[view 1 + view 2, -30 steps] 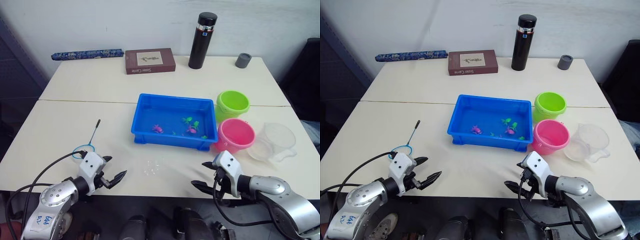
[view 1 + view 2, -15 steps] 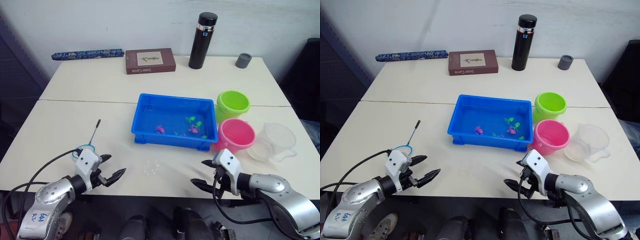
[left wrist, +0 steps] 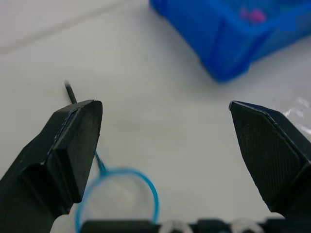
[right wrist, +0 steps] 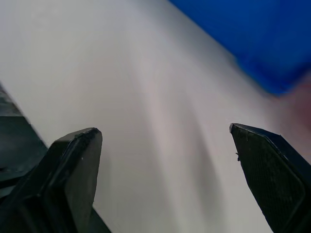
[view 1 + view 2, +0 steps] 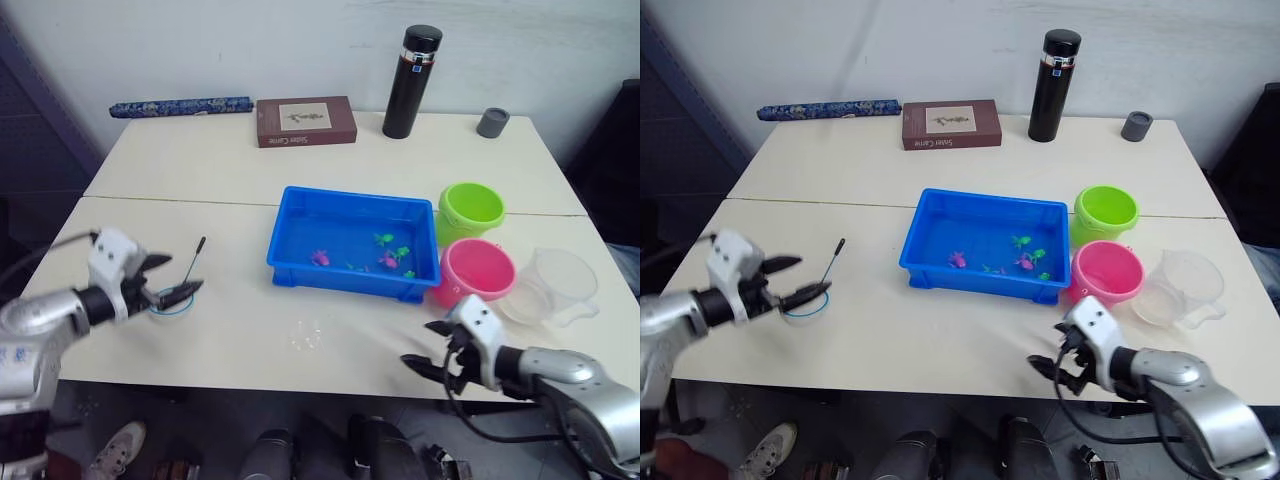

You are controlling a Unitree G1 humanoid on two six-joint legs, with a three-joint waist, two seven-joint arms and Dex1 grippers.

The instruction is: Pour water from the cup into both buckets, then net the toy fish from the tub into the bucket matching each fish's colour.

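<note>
cream tabletop [image 5: 230,170], white wall behind. left tool [image 5: 170,281] spread wide over net [image 5: 172,299], likely placed for pickup. right tool [image 5: 428,348] spread wide, empty, near front edge. cup [image 5: 558,285] beside pink bucket [image 5: 474,268], green bucket [image 5: 470,208]; fish [image 5: 319,258] in tub [image 5: 350,283].

A brown box [image 5: 952,124] is lying at the far side of the table, showing a pale label and a short line of light print along its front edge, too small to read. No other writing is showing legibly.
</note>
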